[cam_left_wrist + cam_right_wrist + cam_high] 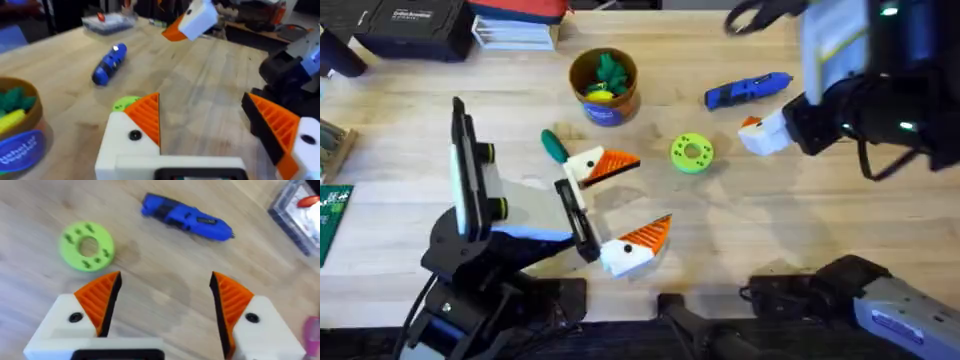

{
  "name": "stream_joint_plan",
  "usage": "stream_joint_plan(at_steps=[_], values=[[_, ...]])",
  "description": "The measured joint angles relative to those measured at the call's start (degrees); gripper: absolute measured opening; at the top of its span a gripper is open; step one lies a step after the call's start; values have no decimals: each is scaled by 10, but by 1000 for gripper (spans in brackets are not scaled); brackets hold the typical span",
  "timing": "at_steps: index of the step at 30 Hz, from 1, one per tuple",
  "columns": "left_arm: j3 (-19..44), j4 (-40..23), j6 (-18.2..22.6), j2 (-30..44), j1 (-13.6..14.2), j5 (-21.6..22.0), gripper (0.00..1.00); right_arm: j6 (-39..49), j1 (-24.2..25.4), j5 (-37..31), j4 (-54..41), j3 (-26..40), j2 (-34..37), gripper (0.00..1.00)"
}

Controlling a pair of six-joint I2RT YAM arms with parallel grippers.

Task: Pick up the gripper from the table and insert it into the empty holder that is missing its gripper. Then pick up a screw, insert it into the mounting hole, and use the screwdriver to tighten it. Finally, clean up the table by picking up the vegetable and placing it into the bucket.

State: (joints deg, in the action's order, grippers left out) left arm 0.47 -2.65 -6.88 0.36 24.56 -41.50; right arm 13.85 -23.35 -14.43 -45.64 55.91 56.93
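My left pincer (620, 205) rests low over the near middle of the wooden table (750, 230), its white fingers with orange ribbed pads (146, 116) spread wide and holding nothing. Just beyond its farther finger lies the vegetable (554, 146), small and dark green, flat on the table. To the right of that finger sits a bright-green disc (692, 153) with a ring of holes. My right pincer (165, 300) hovers above the table right of the disc, its two orange pads parted wide and empty (the wrist view looks down between them at bare wood). Farther back, the bucket (604, 87), a yellow-orange cup with a dark blue label band, stands upright with green and yellow toys (608, 76) inside. To its right, beyond the disc, the screwdriver (748, 89) lies on its side, blue and pen-shaped, apart from both pincers. I cannot make out a loose screw anywhere on the table.
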Motion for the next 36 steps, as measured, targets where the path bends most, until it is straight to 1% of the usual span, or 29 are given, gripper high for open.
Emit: stream_joint_plan(at_steps=[2,3,4,6,9,12,14,17,20,23,25,28,31,36], values=[[2,12,1,0,0,15,985,-36,0,34,-5,1,-27,994],[8,3,0,0,0,29,985,-51,0,51,-7,1,-39,994],[21,-23,-4,0,0,51,985,-63,0,66,-7,1,-48,994],[64,-95,-11,5,0,104,985,-80,0,92,-7,1,-63,994],[174,-225,-18,47,0,209,985,-97,0,116,-7,1,-77,993],[289,-323,-20,137,0,310,985,-108,0,128,-7,1,-82,993],[352,-378,-21,216,0,363,985,-111,0,133,-7,1,-82,993],[428,-439,-30,360,-8,420,985,-112,0,137,-7,1,-82,993],[476,-470,-76,491,-38,443,985,-113,0,139,-8,1,-79,993],[510,-494,-146,603,-88,438,985,-113,0,141,-13,1,-74,994],[521,-503,-186,656,-117,427,985,-113,0,141,-18,1,-72,994],[523,-494,-224,717,-150,418,985,-113,0,141,-21,1,-72,994],[524,-484,-244,767,-166,413,985,-113,0,141,-21,1,-72,994],[525,-432,-257,831,-167,413,985,-110,0,141,-21,1,-72,994]])
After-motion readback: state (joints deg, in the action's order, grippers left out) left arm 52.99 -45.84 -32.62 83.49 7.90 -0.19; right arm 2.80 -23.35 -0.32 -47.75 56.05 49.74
